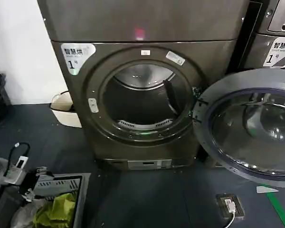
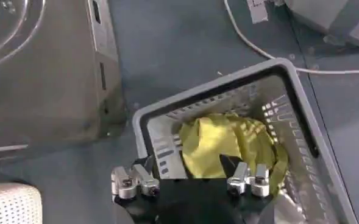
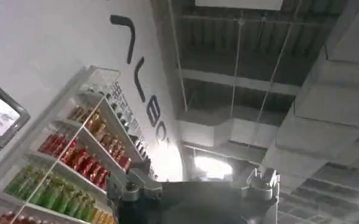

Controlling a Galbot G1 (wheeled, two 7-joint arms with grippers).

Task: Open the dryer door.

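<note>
The round chrome-ringed dryer door (image 1: 249, 126) stands swung wide open; left pincer (image 2: 191, 179), apparently wide, hovers above a grey basket (image 2: 301, 115).

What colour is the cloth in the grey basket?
Yellow-green cloth in the basket; clearest in the left wrist view.

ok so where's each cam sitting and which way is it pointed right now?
Head: on the robot's head, facing forward and down at the dryer with the dryer door swung open to its right; the grey basket lies at lower left.
Left wrist: looks down over the left gripper into the basket with yellow cloth.
Right wrist: tilted up past the right gripper at ceiling and drink shelves.
Shared: head and left wrist both show the basket.
</note>
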